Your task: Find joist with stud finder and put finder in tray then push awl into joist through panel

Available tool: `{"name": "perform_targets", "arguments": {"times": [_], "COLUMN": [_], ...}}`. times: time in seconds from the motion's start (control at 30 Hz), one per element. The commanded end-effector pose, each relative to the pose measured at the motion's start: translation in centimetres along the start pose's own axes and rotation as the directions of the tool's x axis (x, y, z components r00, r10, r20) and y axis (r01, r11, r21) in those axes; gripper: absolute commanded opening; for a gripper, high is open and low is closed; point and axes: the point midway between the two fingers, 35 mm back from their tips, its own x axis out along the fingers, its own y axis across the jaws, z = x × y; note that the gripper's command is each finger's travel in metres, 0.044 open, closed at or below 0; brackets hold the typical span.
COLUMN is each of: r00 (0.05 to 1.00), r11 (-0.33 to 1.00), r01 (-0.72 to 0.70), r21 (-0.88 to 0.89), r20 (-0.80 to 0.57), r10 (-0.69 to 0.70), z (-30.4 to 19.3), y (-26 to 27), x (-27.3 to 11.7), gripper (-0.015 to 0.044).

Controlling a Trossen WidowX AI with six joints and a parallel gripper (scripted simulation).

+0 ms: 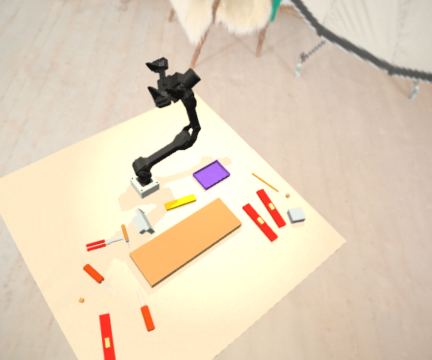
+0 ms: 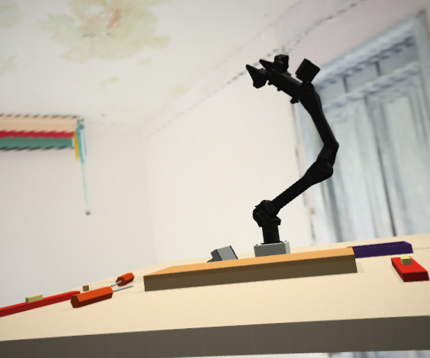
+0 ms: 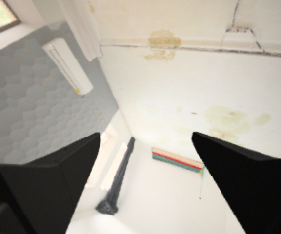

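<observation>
The orange-brown floor panel point(image 1: 187, 244) point(image 2: 254, 268) lies on the table; no hole shows in its top and the joist is hidden. A flat yellow bar point(image 1: 180, 202), possibly the stud finder, lies between panel and arm base. The purple tray point(image 1: 211, 175) point(image 2: 383, 249) is empty. A small tool with an orange handle point(image 1: 124, 232), perhaps the awl, lies off the panel's left end, its thin tip towards the panel. My gripper point(image 1: 148, 76) point(image 2: 253, 63) point(image 3: 147, 136) is open and empty, high above the table and far from these things, its fingers tilted upward.
A grey angled block point(image 1: 142, 221) point(image 2: 224, 253) sits near the arm base. Red-handled pliers point(image 1: 97, 245) and two red-orange-handled tools point(image 1: 93, 273) point(image 1: 147, 317) lie left. Two red levels point(image 1: 253, 214) point(image 1: 266, 199), a thin orange stick point(image 1: 265, 181) and a grey block point(image 1: 296, 214) lie right.
</observation>
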Motion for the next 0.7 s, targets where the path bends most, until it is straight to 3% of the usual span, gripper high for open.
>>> {"name": "perform_targets", "arguments": {"times": [0.0, 0.33, 0.67], "r00": [0.983, 0.823, 0.481], "r11": [0.989, 0.848, 0.464], "r01": [-0.140, -0.521, -0.873], "r21": [-0.036, -0.095, -0.152], "r20": [-0.126, -0.319, -0.430], "r10": [0.135, 0.470, 0.764], "z": [-5.8, -16.8, -25.5], "y": [2.4, 11.8, 24.6], "x": [4.0, 8.8, 7.1], "gripper": [0.0440, 0.0440, 0.0440]}}
